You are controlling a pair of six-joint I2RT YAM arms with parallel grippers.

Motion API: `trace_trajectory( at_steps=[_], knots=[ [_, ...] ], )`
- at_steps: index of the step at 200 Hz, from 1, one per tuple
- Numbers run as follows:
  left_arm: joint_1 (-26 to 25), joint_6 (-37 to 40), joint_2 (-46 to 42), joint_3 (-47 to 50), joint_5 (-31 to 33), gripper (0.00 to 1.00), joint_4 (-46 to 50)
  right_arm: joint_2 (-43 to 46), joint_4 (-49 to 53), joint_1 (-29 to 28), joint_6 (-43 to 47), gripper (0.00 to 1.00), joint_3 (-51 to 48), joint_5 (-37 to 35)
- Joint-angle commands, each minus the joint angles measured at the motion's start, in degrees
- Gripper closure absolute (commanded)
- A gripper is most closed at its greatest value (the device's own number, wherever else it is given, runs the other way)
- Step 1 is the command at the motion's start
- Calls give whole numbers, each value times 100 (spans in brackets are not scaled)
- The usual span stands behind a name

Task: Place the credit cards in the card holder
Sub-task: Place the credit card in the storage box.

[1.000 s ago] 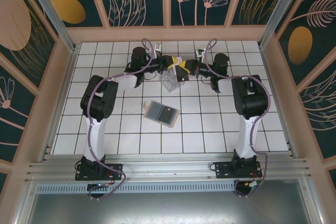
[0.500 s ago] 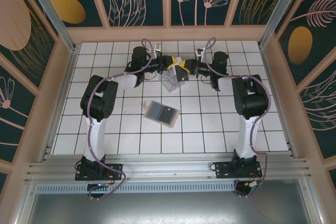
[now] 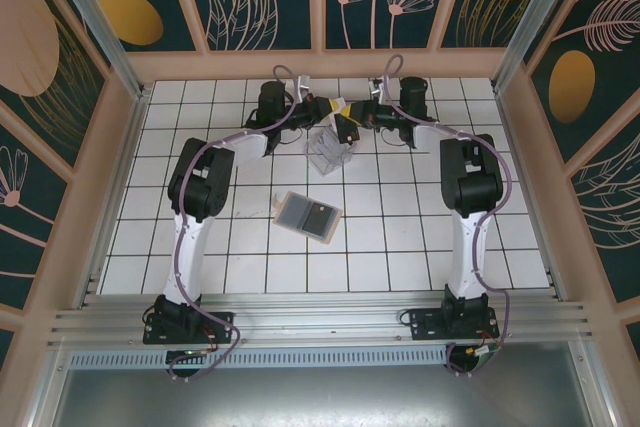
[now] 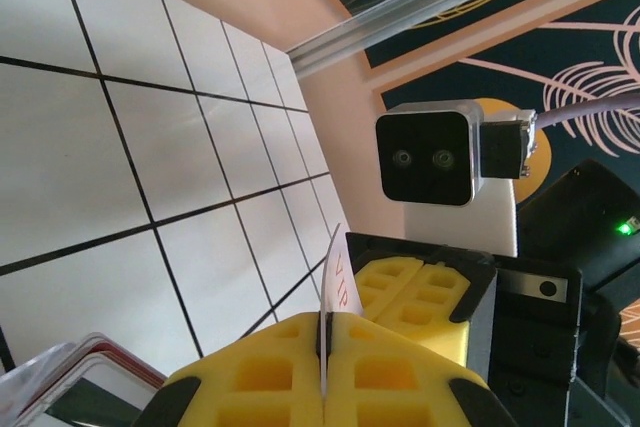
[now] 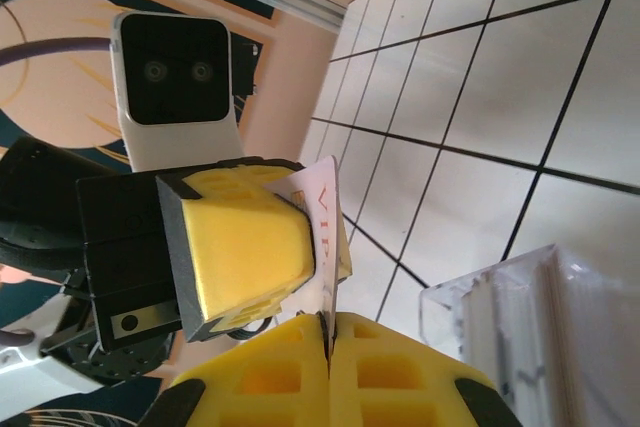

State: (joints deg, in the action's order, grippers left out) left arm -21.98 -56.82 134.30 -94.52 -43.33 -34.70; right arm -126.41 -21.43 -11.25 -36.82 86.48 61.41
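Credit card (image 4: pixel 338 282): judged light, stiff, slick; you pinched its flat faces near an edge.
Left gripper (image 4: pixel 325 347): clenched on card.
Right gripper (image 5: pixel 327 332): clenched on same card.

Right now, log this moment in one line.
left gripper: shut on credit card | right gripper: shut on it | card holder: on table

White tiled table (image 3: pixel 250 247), card holder (image 3: pixel 308 215) mid-table, clear case (image 3: pixel 330 154) behind it
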Motion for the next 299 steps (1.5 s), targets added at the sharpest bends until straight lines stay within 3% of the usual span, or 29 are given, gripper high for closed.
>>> trace_trajectory(
  at_steps=[1, 33, 81, 182, 249, 287, 299],
  knots=[
    [277, 530, 20, 88, 461, 100, -563, -151, 698, 108, 822, 93, 153, -73],
    [283, 707, 222, 64, 499, 100, -1007, -331, 813, 105, 1103, 92, 438, -250],
    [272, 933, 697, -613, 534, 100, -899, -568, 1487, 97, 1594, 91, 1025, -594],
    [263, 1105, 1093, -863, 404, 100, -1367, -604, 1647, 55, 2027, 90, 1067, -1144],
    [244, 1049, 1144, -815, 334, 100, -1574, -543, 1583, -35, 2117, 81, 832, -1228],
    [239, 1049, 1129, -850, 352, 100, -1580, -475, 1483, -107, 2017, 81, 836, -1168],
    [238, 1081, 1086, -866, 360, 100, -1542, -434, 1426, -115, 1963, 85, 799, -1125]
  ],
)
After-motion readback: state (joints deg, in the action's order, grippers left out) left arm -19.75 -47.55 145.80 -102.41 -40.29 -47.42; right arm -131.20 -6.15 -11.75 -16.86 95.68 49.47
